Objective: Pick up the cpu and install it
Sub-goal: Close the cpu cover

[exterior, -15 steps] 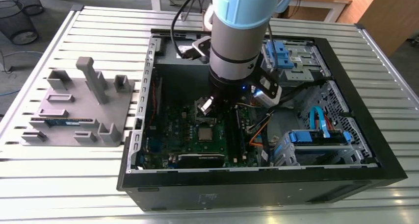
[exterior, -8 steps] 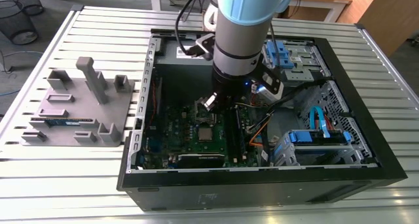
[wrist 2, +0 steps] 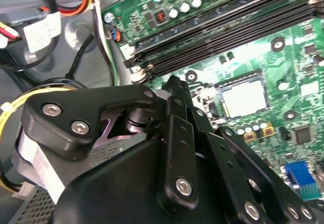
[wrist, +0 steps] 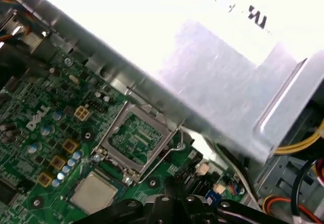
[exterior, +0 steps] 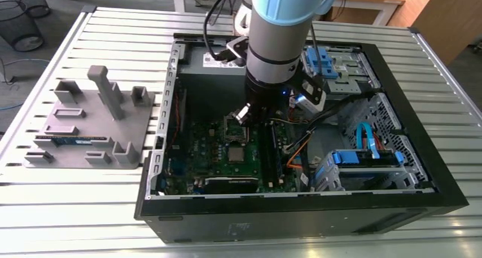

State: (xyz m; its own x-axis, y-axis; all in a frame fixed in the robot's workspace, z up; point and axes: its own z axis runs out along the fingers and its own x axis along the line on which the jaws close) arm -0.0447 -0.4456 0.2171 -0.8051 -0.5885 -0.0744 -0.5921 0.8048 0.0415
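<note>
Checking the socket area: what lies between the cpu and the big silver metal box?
The hinged socket frame, lying open and off the cpu, sits between it and the silver metal box; the first wrist view shows this.

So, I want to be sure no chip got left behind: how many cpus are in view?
1. The cpu lies flat on the motherboard inside the case, right beside the hinged socket frame. The arm covers part of the board, so another could be hidden.

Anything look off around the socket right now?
Nothing looks damaged or askew. The cpu appears to lie flat and square, and the hinged frame beside it stands open, not clamped.
</note>
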